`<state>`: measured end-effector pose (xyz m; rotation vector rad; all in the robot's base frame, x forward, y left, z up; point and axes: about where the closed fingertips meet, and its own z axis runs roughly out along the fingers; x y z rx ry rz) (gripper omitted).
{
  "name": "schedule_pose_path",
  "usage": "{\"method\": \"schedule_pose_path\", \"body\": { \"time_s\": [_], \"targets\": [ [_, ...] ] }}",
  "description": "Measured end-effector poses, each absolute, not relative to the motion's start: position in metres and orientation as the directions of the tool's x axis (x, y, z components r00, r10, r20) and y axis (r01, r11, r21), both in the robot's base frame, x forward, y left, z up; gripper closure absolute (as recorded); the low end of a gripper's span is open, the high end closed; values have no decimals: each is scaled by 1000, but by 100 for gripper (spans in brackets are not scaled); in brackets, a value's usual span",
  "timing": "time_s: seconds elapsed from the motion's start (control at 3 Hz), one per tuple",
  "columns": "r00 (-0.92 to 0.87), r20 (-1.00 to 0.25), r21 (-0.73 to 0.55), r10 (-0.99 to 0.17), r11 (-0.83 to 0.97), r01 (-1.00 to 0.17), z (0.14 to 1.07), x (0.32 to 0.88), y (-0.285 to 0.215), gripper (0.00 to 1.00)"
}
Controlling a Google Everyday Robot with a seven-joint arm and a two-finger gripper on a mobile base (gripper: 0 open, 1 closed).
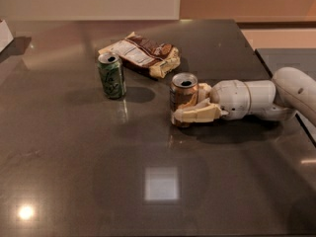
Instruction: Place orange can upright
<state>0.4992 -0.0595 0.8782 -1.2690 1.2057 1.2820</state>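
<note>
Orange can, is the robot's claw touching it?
Touching. The camera view shows the gripper opening around the upright orange can, its near finger pressed against it, no gap.

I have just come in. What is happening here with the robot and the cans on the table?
The robot's arm reaches in from the right of the view, and its gripper is opening around the orange can, one finger in front and one behind. The orange can stands upright on the dark table and is being released. A green can stands apart on the view's left, and a snack bag lies behind them.
</note>
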Motion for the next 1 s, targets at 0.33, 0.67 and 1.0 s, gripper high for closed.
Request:
{"method": "schedule_pose_path", "body": {
  "time_s": [0.33, 0.67, 1.0],
  "targets": [
    [-30, -999, 32, -24, -79, -996, 873, 501, -58, 12],
    [-30, -999, 32, -24, -82, -996, 874, 501, -56, 0],
    [-30, -999, 32, -24, -82, -996, 874, 501, -56, 0]
  ]
}}
